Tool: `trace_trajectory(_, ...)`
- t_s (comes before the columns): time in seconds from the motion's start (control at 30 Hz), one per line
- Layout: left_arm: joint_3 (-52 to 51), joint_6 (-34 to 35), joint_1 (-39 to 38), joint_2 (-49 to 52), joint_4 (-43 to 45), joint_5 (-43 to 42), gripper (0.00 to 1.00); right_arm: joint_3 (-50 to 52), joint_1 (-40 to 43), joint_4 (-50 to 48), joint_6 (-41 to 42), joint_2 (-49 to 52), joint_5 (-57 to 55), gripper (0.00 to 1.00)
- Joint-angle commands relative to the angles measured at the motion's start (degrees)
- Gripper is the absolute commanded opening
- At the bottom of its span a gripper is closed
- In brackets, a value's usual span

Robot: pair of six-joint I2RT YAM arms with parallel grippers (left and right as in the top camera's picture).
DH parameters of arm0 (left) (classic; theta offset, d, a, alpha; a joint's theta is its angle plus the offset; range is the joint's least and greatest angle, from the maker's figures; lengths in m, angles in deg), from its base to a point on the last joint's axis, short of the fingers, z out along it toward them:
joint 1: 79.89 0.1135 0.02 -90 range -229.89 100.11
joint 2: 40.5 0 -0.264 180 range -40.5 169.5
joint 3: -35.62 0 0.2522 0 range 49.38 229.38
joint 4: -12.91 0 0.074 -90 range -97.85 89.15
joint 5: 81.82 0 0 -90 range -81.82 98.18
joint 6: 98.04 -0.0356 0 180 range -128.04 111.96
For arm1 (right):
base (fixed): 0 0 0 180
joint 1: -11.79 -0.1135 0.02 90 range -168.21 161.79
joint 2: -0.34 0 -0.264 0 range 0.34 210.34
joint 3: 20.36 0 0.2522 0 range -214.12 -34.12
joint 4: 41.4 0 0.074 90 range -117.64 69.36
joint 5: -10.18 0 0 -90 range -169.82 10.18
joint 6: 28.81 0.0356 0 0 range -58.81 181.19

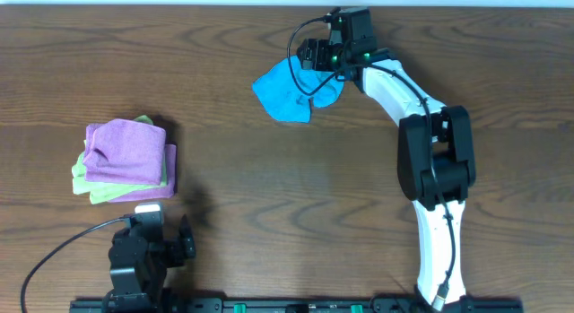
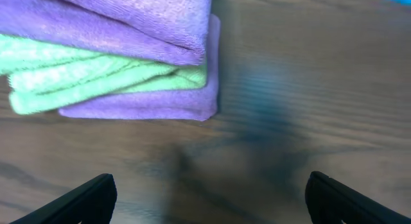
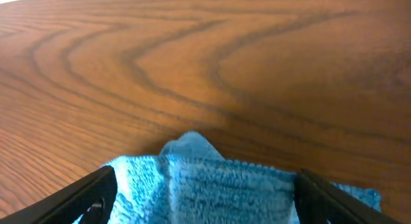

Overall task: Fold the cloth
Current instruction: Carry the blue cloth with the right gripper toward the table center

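The cloth [image 1: 285, 92] is a bright blue fuzzy piece lying crumpled on the far middle of the wooden table [image 1: 296, 183]. My right gripper [image 1: 316, 58] is over its far right part. In the right wrist view the cloth [image 3: 212, 189] fills the space between the two widely spread black fingers [image 3: 96, 193], and my right gripper [image 3: 205, 180] stands open around it. My left gripper [image 2: 209, 185] is open over bare wood near the front left, with nothing between its fingers.
A folded stack of purple cloth [image 1: 130, 152] and light green cloth [image 1: 85, 180] sits at the left, just beyond the left arm [image 1: 142, 257]. The left wrist view shows the purple cloth [image 2: 141, 25] over the green cloth [image 2: 96, 76]. The right arm [image 1: 435, 160] stretches across the right side.
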Motion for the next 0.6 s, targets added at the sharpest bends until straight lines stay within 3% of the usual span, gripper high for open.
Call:
trace_trajectory(0.0,-1.86,5.75,-0.13,-0.37,-0.44,-5.22,0.95,-0.81,-0.57,0.61,0.94,-0.20,-1.36,0.83)
trace_trajectory(0.3,-1.86,15.10,-0.13,-0.37,1.92,-11.63,0.95,-0.81,-0.87,0.96,0.96,0.76,-1.46,0.54)
trace_trajectory(0.47,-1.86,16.02,-0.13,-0.37,1.46,-11.74,0.95,-0.81,-1.20,0.98,0.96,0.76,-1.51,0.40)
trace_trajectory(0.57,-1.86,18.49,-0.13,-0.37,1.46,-14.45,0.95,-0.81,-1.29,1.16,0.96,0.76,-1.46,0.25)
